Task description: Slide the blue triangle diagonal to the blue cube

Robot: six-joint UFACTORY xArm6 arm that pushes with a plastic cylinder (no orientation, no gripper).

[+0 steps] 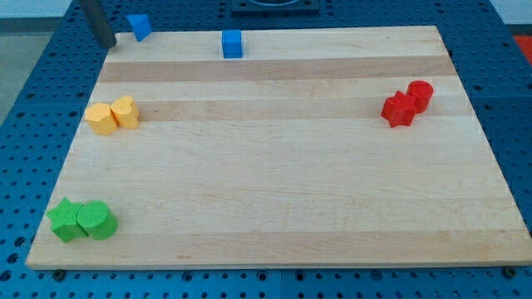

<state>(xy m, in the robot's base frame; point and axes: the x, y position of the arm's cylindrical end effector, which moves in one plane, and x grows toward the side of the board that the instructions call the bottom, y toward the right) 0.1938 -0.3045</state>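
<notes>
1. My tip (pixel 108 43) sits at the upper left of the frame, at the far left corner of the wooden board (pixel 274 191). It is a bare rod end that holds nothing.
2. The blue triangle (pixel 139 26) lies just to the view's right of my tip, at the board's top edge, apart from the rod.
3. The blue cube (pixel 232 44) stands further right along the same top edge, well apart from the triangle.
4. Two yellow blocks (pixel 113 115) touch each other near the left edge, below the triangle.
5. Two green blocks (pixel 81 220) sit together in the lower left corner.
6. Two red blocks (pixel 407 104) sit together at the right, in the upper half.
</notes>
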